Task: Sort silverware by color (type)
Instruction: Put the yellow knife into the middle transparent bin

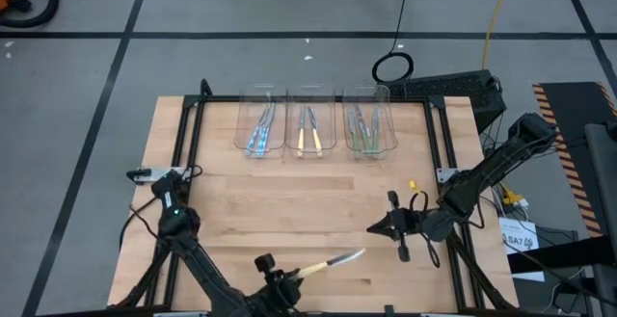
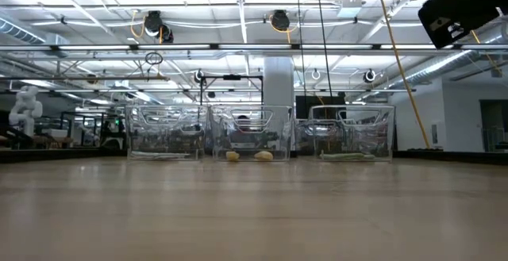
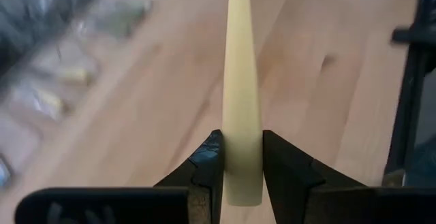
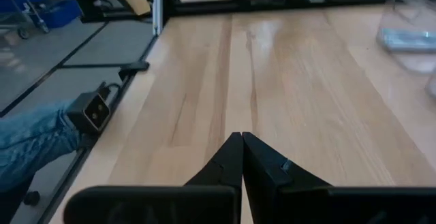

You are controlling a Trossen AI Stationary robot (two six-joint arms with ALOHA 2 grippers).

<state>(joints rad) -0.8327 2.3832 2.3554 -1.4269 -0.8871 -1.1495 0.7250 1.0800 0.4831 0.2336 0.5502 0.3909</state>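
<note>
1. The left gripper sits at the tabletop's near edge, well away from the bins, fingers clamped on the pale yellow handle of a utensil.
2. That utensil's silvery head angles out over the wood toward the right gripper; from the left wrist view its handle stands straight up between the dark fingertips.
3. Three clear bins line the far side. The left bin holds blue-handled silverware, the middle bin holds pale yellow-handled pieces, and the right bin holds green-handled ones.
4. The right gripper hangs nearer than the right bin, toward the tabletop's right side, its fingers pressed together on nothing.
5. Writing: a white label off the tabletop's right edge carries dark print, too small to read for sure.
6. In the right wrist view, a person's blue-jeaned leg shows beyond the tabletop's edge.
</note>
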